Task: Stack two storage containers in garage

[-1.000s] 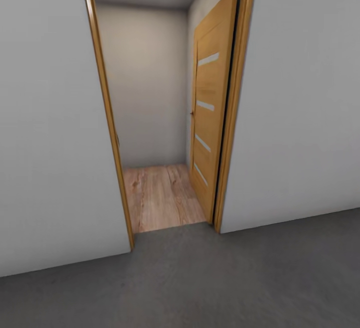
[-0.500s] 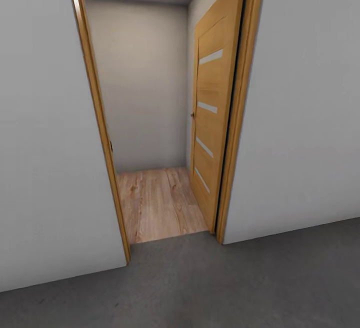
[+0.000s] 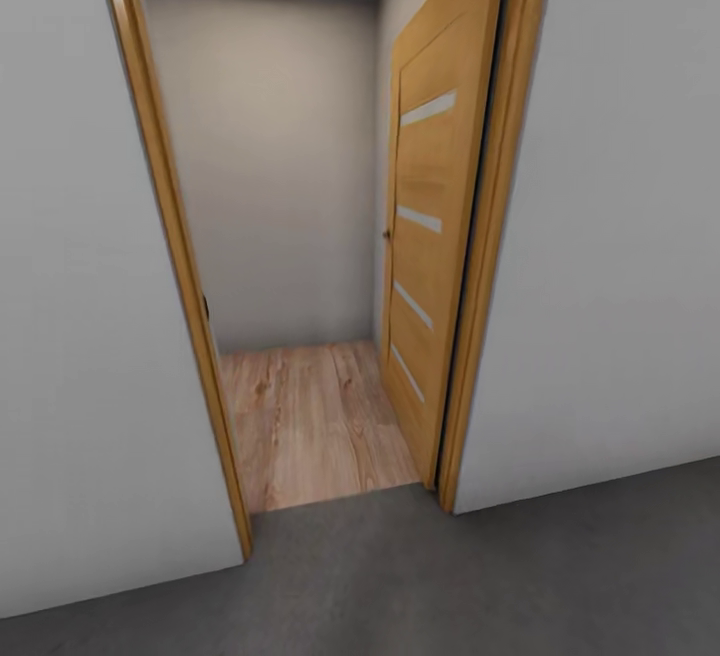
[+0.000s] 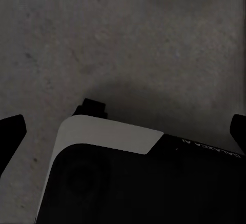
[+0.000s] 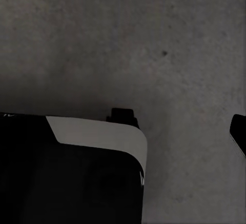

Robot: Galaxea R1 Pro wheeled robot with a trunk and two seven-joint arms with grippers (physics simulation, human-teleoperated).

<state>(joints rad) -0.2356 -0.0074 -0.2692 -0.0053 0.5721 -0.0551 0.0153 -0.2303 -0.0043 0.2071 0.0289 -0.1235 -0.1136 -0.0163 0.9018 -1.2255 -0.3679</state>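
— What does the head camera face?

— An open doorway. Its wooden door frame point(image 3: 175, 236) stands in a pale grey wall point(image 3: 620, 236), and the wooden door point(image 3: 435, 226), with four pale horizontal strips, is swung inward against the right side of the passage. Beyond the threshold lies light wood plank flooring point(image 3: 315, 416), ending at a plain back wall point(image 3: 270, 166). On the near side is the floor point(image 3: 400, 586), dull dark grey concrete (so the robot stands on the garage side of the opening).

— And the two storage containers?

— Neither one appears in any picture, so I cannot say where they are.

— The left claw?

— In the left wrist view, two dark fingertips point(image 4: 11, 131) sit at opposite edges of the picture, far apart, with nothing between them, so the left gripper point(image 4: 123, 129) is spread and empty. Under it is the robot's base point(image 4: 128, 178), black with a pale grey corner panel, over the concrete.

— The right one?

— In the right wrist view, one dark fingertip point(image 5: 239, 131) shows at the picture's edge; the other is out of frame, so I cannot tell whether that claw is spread or closed. Nothing is visibly held there. The base point(image 5: 77, 172) and grey concrete show here too.
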